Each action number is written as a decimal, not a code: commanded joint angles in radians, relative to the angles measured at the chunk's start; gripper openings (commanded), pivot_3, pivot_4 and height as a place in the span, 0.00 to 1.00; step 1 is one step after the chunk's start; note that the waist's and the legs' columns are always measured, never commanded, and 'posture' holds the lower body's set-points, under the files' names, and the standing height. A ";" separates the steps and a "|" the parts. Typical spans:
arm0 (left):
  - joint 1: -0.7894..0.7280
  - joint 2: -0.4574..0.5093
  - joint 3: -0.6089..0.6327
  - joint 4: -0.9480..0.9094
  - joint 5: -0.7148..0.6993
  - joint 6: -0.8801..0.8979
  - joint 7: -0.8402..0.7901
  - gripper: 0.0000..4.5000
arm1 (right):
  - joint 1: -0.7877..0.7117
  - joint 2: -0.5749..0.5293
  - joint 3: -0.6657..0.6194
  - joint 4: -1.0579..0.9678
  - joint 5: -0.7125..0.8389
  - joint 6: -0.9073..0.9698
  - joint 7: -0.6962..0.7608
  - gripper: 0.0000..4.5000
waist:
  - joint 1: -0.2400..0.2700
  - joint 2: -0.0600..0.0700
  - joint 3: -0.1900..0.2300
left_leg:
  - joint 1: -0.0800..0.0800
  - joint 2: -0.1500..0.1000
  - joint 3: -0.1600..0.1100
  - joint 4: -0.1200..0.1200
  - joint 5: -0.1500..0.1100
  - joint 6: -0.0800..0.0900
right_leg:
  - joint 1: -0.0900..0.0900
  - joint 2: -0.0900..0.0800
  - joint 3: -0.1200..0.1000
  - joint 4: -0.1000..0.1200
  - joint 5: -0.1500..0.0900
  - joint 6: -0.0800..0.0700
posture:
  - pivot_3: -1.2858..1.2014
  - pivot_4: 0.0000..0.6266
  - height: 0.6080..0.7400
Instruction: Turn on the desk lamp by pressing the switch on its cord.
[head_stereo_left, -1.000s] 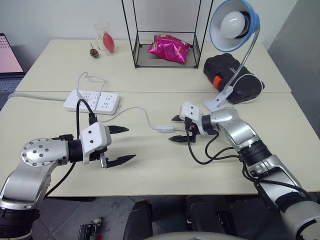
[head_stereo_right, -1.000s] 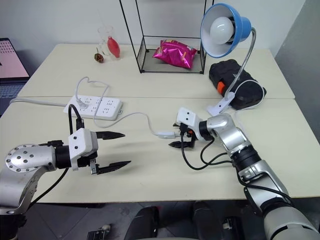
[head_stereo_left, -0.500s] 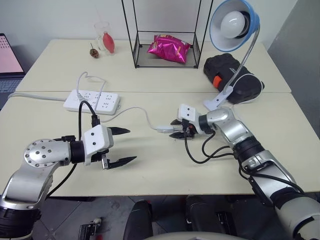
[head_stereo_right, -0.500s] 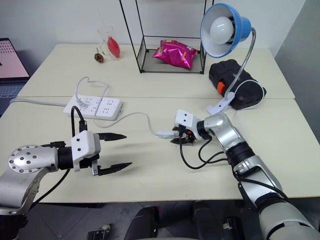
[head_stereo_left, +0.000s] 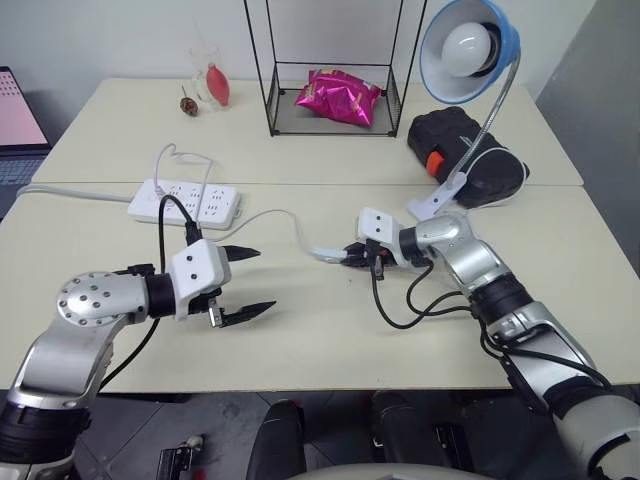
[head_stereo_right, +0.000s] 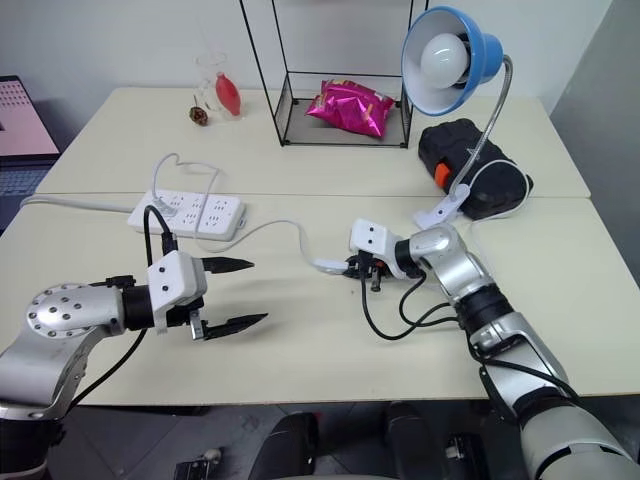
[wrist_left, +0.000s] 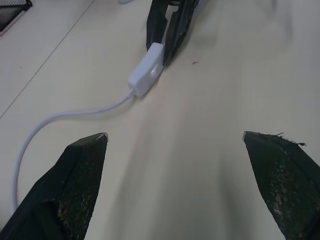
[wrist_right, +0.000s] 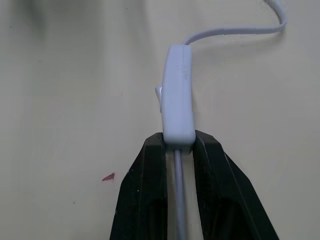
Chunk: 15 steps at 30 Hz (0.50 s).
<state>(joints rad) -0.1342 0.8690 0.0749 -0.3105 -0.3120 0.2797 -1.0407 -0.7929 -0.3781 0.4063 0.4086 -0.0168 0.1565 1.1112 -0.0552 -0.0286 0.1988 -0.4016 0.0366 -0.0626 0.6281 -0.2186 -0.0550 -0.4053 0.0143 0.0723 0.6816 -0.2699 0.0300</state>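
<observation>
The desk lamp (head_stereo_left: 468, 48), with a blue shade, stands at the back right, clipped by its white base. Its thin white cord (head_stereo_left: 270, 215) runs across the near table to the small white switch (head_stereo_left: 327, 253). My right gripper (head_stereo_left: 350, 257) is shut on the near end of the switch (wrist_right: 177, 95), its black fingers (wrist_right: 150, 165) pinching it on both sides where the cord leaves it. My left gripper (head_stereo_left: 245, 283) hovers open to the left of the switch (wrist_left: 146, 75), a hand's width away, holding nothing.
A white power strip (head_stereo_left: 183, 201) lies at the left of the near table. Behind it stand a black wire rack (head_stereo_left: 330, 70) with a pink bag (head_stereo_left: 338, 97), a black case (head_stereo_left: 465, 155) and a glass (head_stereo_left: 205, 72). A laptop (head_stereo_left: 15, 110) sits at the far left edge.
My right gripper has closed from open onto the end of the switch. My left gripper has stayed open and close to where it was.
</observation>
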 joint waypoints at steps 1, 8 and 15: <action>-0.065 -0.009 -0.024 -0.038 -0.030 0.056 0.004 1.00 | 0.039 -0.035 -0.035 -0.235 0.035 0.075 0.014 0.08 | 0.000 0.000 0.000 | 0.000 0.000 0.000 0.000 0.000 0.000 | 0.000 0.000 0.000 0.000 0.000 0.000 | 0.52 0.24 1.00; -0.205 -0.036 -0.147 0.011 0.007 0.072 -0.040 1.00 | 0.089 -0.059 -0.016 -0.464 0.052 0.203 0.002 0.08 | -0.001 0.000 0.000 | 0.000 0.000 0.000 0.000 0.000 0.000 | 0.000 0.001 0.000 0.000 0.000 0.001 | 0.52 0.24 1.00; -0.291 -0.073 -0.234 0.090 0.073 0.031 -0.052 1.00 | 0.093 -0.061 -0.004 -0.506 0.048 0.237 -0.011 0.08 | -0.002 0.000 0.000 | 0.000 0.000 0.000 0.001 0.000 0.000 | 0.000 0.001 0.000 0.000 0.000 0.001 | 0.52 0.24 1.00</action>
<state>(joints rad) -0.4053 0.7984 -0.1548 -0.2221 -0.2531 0.3350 -1.0849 -0.6921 -0.4345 0.4133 -0.0469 0.0227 0.3889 1.1082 -0.0569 -0.0284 0.1989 -0.4015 0.0367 -0.0629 0.6288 -0.2186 -0.0549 -0.4052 0.0154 0.0722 0.6819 -0.2700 0.0310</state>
